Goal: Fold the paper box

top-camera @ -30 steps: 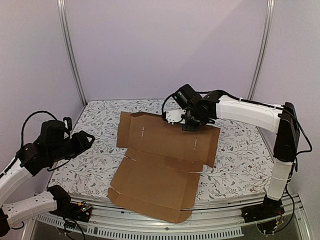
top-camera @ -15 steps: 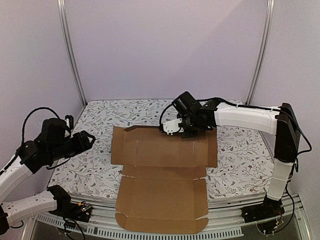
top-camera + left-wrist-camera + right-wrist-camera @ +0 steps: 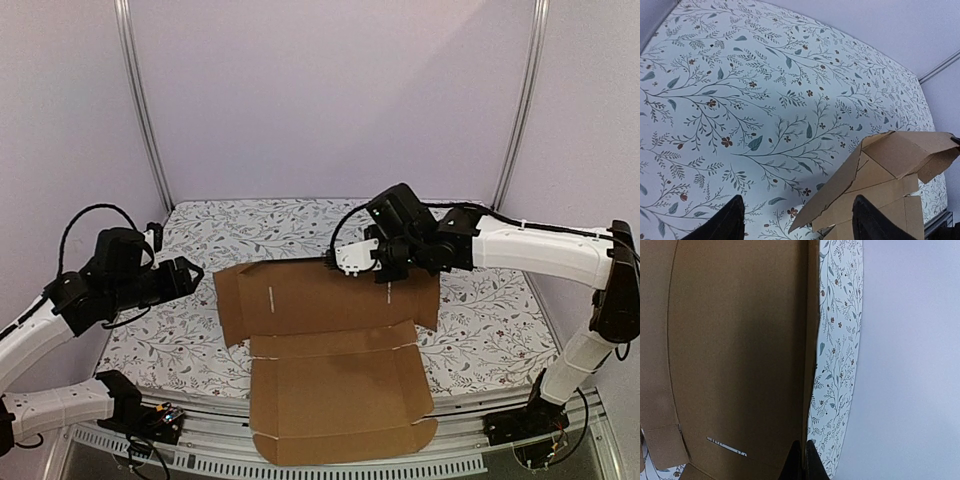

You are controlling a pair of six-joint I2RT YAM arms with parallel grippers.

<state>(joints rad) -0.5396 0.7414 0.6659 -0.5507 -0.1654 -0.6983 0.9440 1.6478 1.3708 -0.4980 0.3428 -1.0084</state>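
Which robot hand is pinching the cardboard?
The right gripper, pinched shut on the paper box's far edge. The left gripper hangs open beside it, touching nothing.

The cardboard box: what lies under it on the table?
Under the cardboard box is the flowered tablecloth, seen beside and behind it. Its near part sticks out over the metal rail. Whether anything small lies beneath is hidden.

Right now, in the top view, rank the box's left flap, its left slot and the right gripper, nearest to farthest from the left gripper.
1. Left flap, just beside the left gripper.
2. Left slot, further right on the paper box.
3. Right gripper, at the box's far edge.
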